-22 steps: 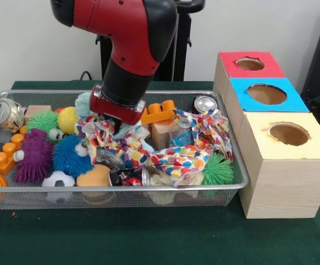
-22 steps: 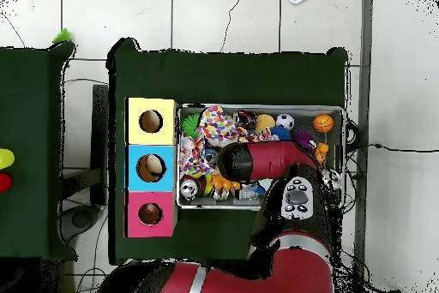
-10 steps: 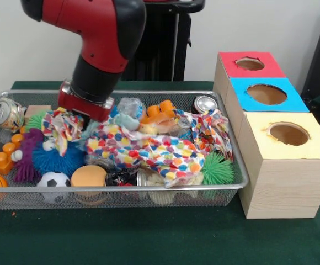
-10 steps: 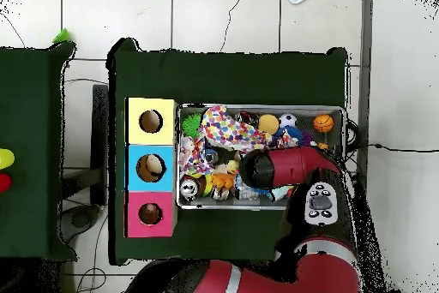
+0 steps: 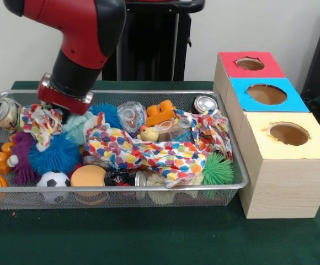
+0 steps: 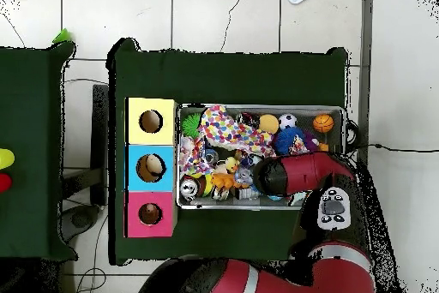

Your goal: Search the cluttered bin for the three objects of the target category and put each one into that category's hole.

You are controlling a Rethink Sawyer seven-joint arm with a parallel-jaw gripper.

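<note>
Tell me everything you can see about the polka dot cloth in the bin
The white fabric cloth with multicoloured polka dots lies crumpled and stretched across the silver wire mesh bin. Its left end is bunched up just under the red and black gripper, which is holding it. The cloth drapes over a blue spiky ball, and a small yellow rubber duck lies just behind it. Its right end reaches a green spiky ball.
</note>
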